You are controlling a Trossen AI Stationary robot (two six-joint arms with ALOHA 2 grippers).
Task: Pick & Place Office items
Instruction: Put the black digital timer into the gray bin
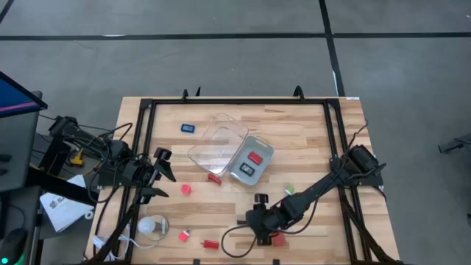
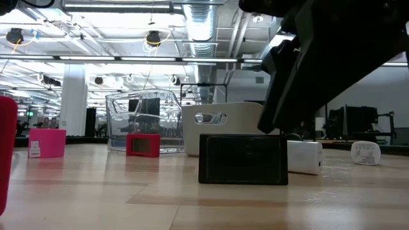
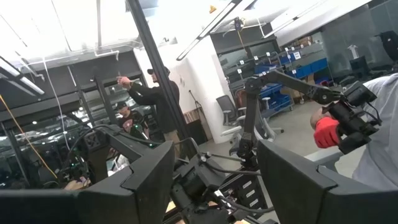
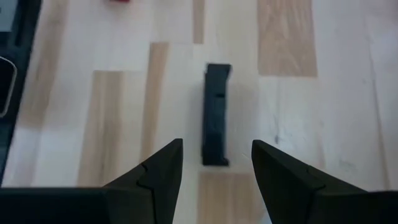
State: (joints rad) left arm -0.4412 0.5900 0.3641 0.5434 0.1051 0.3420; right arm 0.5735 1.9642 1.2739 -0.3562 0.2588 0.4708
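Observation:
A small black block [image 4: 216, 106] stands upright on the wooden table [image 1: 309, 140], near its front edge [image 1: 260, 198]. My right gripper [image 4: 216, 144] hangs open just above and behind the block, slanting down, one finger to each side of its near end and touching nothing. The low view shows the black block [image 2: 243, 160] on its long edge under that gripper [image 2: 275, 121]. My left gripper [image 1: 160, 173] waits open, raised at the table's left side. Red pieces [image 1: 186, 188] [image 1: 214, 177] [image 1: 184, 235], a blue one [image 1: 188, 128] and a green one [image 1: 289, 189] lie scattered.
Two trays sit mid-table: an empty clear one [image 1: 217, 140] and a grey one [image 1: 266, 151] holding a red and a black piece. A round whitish object with a cord [image 1: 151, 225] lies at the front left. More red pieces [image 1: 210, 244] [image 1: 279, 239] lie by the front edge.

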